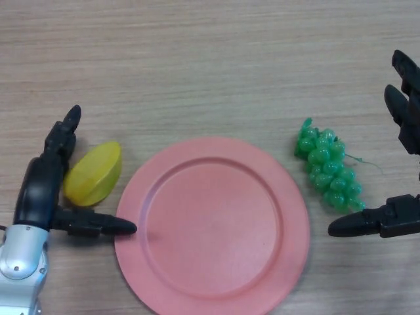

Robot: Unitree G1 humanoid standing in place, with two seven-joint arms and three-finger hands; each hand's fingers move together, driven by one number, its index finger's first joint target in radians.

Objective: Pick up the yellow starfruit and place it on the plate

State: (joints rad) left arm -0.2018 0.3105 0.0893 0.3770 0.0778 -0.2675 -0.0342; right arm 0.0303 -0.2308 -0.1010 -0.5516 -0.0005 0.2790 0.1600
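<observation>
Plate (213, 226): pink, round, nearest the camera at the bottom centre of the table (210, 59), bare inside; lower rim nearly at the bottom edge of the view.
Left hand (41, 190): at the lower left, released, fingers straight and spread; thumb stretched toward the plate rim, tip at or just short of it; upper fingers running up along the fruit's outer side.
Starfruit (94, 174): yellow, lying on the table just beside the plate's left rim, cradled between the thumb below and the fingers to the left; not on the plate, not lifted.
Contact: fingers seem to touch the fruit's left edge, but nothing curled round it.
Step in hand: judged as the reach-and-enclose stage, grasp not yet made.
Next move: calls for closing thumb and fingers on the fruit, lifting clear of the rim, carrying a short way right, setting down in the plate's well.
Right hand (394, 220): at the right edge, slack and unclenched, holding nothing, thumb pointing toward the grapes; partly cut off by the frame.
Grapes (328, 167): green bunch between plate and right hand, apart from both.
Hard to tell: fruit's ridged shape from this angle; underside of the fruit; whether the left thumb tip rests on the rim.
</observation>
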